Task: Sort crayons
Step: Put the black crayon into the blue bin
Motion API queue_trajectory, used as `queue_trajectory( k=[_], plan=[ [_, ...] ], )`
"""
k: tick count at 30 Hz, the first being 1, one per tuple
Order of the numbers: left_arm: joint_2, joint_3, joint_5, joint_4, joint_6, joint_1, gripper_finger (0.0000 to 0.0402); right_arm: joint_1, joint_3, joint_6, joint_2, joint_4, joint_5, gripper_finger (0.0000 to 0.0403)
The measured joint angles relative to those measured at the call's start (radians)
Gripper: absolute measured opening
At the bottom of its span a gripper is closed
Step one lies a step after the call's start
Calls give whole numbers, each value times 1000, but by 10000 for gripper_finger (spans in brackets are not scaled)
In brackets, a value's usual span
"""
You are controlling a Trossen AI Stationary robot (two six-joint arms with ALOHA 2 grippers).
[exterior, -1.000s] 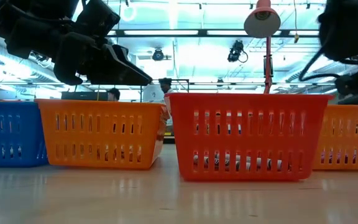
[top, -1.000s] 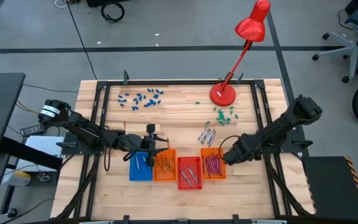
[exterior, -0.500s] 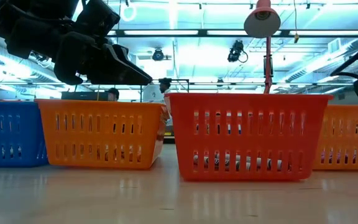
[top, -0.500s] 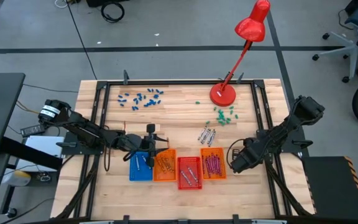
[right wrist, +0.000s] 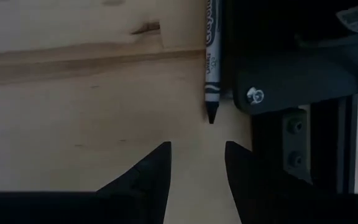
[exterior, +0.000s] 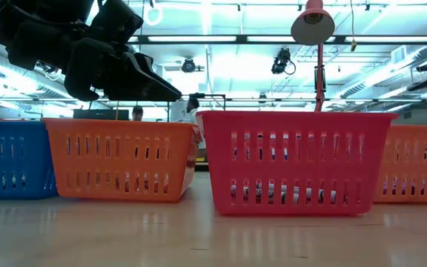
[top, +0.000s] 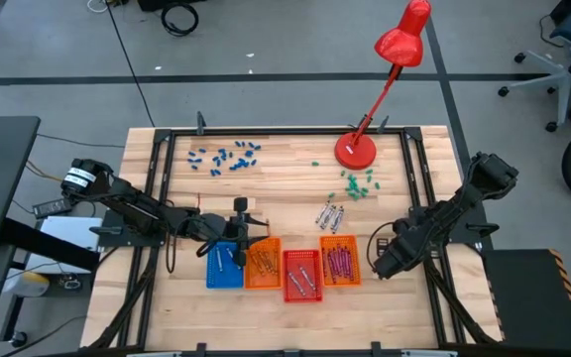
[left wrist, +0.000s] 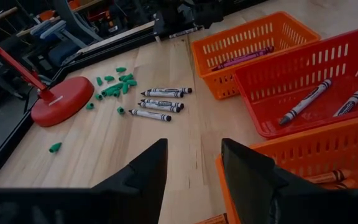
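the right gripper (top: 378, 266) is hovering beside the far-right orange basket (top: 339, 260), jaws parted and empty, over a grey crayon (right wrist: 211, 74) lying tight against the worktop's black frame. closing there risks a jaw catching that frame. the left gripper (top: 238, 234), jaws open too, is waiting past the baskets; four loose grey crayons (top: 330, 215) are lying beyond that same basket.

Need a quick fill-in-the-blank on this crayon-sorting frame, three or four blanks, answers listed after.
1. The row of baskets has ____ baskets, starting with the blue basket.
2. The loose grey crayons lie on the table beside a scatter of ____ bits.
3. The lamp is coloured ____.
4. The magenta crayons lie in an ____ basket.

Missing words: four; green; red; orange
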Motion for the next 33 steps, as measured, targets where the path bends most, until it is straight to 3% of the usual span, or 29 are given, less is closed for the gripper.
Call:
queue_trajectory(
  k=[7,14,18,23,27,33],
  plan=[
    [0,0,0,0,0,0,164,1,0,-9,1,-14,30,155],
    [0,0,0,1,0,0,164,0,0,-89,1,-32,-63,155],
    [0,0,0,8,0,0,164,-27,8,-220,1,-27,-51,155],
    [0,0,0,8,0,0,164,-76,20,-495,1,-14,-40,148],
    [0,0,0,8,1,0,164,-105,20,-620,2,-33,-57,118],
    [0,0,0,8,24,0,164,-116,19,-750,2,-4,-89,41]
  ],
)
